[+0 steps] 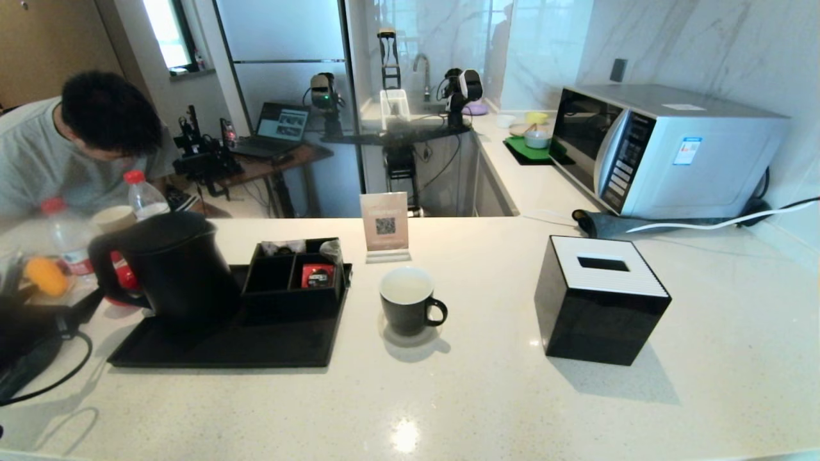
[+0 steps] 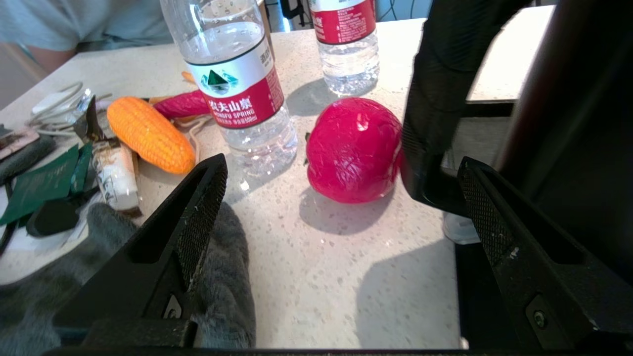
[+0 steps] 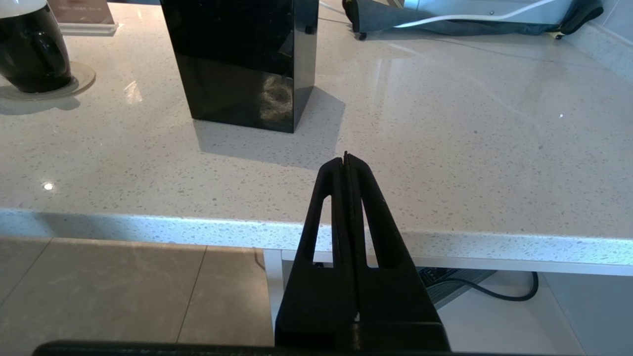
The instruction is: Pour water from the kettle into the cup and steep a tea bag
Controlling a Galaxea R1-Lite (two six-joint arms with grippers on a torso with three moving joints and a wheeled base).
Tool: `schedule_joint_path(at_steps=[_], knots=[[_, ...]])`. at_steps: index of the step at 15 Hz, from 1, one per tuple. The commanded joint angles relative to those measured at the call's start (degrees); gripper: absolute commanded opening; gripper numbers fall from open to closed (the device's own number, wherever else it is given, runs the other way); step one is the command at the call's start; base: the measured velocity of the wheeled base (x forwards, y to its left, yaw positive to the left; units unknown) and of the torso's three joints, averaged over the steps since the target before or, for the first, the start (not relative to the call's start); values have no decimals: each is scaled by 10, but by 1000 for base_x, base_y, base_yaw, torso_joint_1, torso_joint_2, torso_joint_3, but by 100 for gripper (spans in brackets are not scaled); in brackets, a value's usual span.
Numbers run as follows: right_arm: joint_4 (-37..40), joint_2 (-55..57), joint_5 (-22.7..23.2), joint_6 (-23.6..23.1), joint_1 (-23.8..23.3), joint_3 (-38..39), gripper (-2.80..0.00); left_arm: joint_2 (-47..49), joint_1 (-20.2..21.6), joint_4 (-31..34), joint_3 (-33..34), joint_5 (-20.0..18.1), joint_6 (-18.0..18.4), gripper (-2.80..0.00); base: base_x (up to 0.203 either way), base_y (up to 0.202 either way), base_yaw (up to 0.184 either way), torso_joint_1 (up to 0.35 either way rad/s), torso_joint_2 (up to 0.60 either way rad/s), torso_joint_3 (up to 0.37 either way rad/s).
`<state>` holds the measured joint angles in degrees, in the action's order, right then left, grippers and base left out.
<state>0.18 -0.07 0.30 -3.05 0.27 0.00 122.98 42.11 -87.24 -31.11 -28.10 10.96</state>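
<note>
On the black tray (image 1: 224, 349) at the table's left stands the kettle (image 1: 173, 266), its loop handle facing the left hand (image 2: 341, 198), which gapes wide just beside it, apparently set for a grasp. The cup (image 1: 408, 307) stands mid-table, its pale inside looking empty. The right hand (image 3: 346, 163), pinched closed on nothing, hangs parked off the table's near edge.

Right gripper (image 3: 346, 158) hangs off the near edge of the countertop (image 3: 420, 148), fingers pressed together, holding nothing. Farther in stands the black tissue box (image 3: 242, 59), and left of it, well apart, the cup (image 3: 32, 49) on its coaster (image 3: 81, 79).
</note>
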Motion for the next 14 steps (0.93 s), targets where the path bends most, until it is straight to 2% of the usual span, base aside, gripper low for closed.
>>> schedule_joint_path(at_steps=[1, 6, 14], knots=[[0, 1, 0, 0, 0, 0, -280, 24, -1, -27, -22, -6, 1, 0, 0, 0, 0, 0, 0, 0], [0, 1, 0, 0, 0, 0, -280, 40, -4, -27, -40, -47, -1, 0, 0, 0, 0, 0, 0, 0], [0, 1, 0, 0, 0, 0, -280, 78, -23, -27, -102, -48, -1, 0, 0, 0, 0, 0, 0, 0]])
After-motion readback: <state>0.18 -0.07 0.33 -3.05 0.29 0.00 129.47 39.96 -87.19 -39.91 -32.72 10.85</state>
